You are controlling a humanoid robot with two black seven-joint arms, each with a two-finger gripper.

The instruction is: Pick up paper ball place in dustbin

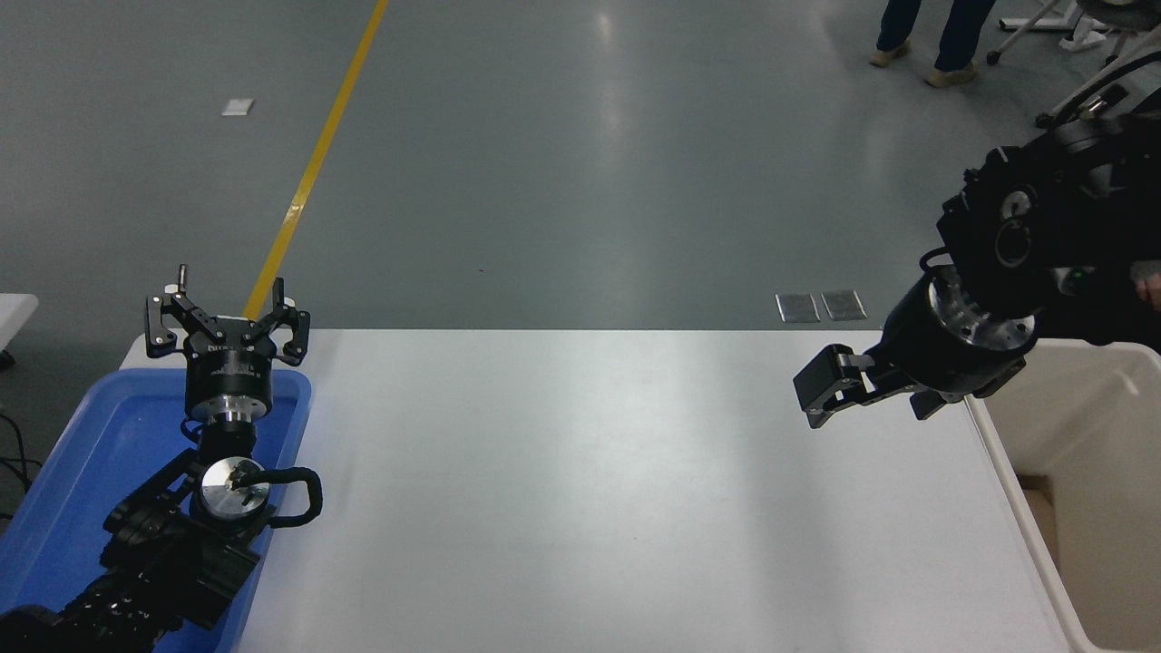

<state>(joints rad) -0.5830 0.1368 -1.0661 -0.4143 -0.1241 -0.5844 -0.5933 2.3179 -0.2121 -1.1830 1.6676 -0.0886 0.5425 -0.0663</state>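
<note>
Dustbin [1088, 426] sat at the table's [590, 490] right edge; I saw no paper ball anywhere. My right gripper [830, 394] hung over the table beside it, fingers spread open. My left gripper [227, 313] rested spread above the blue tray [91, 453].

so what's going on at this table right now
The robot's right hand hangs over the far right part of the white table, just left of the cream dustbin, with nothing visibly in it. No paper ball can be seen on the table, and only part of the bin's inside is in view. The left hand is parked open above the blue tray at the lower left. A person's legs show at the far top right.
</note>
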